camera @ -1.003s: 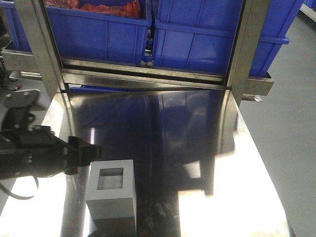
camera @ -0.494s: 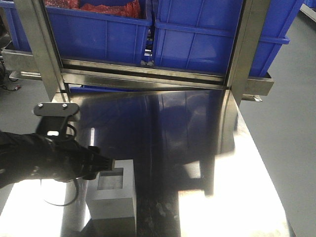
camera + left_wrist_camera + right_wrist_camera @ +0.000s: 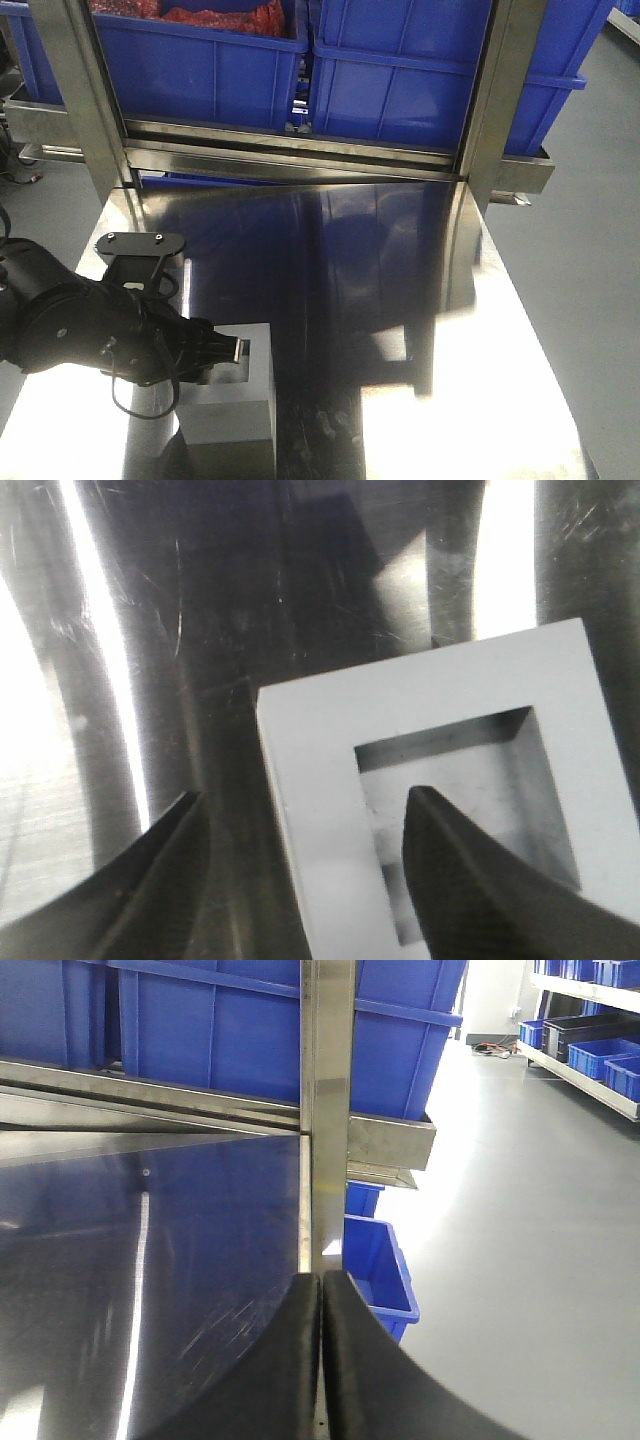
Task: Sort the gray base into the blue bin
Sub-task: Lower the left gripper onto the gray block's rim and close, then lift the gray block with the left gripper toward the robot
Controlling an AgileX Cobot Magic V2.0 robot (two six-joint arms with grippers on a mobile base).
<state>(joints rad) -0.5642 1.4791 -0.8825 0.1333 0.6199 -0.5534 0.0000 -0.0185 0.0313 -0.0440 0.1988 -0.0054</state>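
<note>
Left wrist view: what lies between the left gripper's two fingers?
A side wall of the gray base: the open left gripper straddles it, one finger over the steel table, the other over the square recess. The left wrist view shows this.

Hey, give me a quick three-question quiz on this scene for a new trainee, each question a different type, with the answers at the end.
1. True or false: the right gripper is shut and holds nothing.
2. Pick one. How do the fingers of the left gripper stand at the gray block?
A. one inside the recess, one outside the block's wall
B. both inside it
C. both off to one side of the block
3. Fill the gap: the block stands on the steel table with its square opening facing ___.

Key: 1 true; 2 A; 3 up.
</note>
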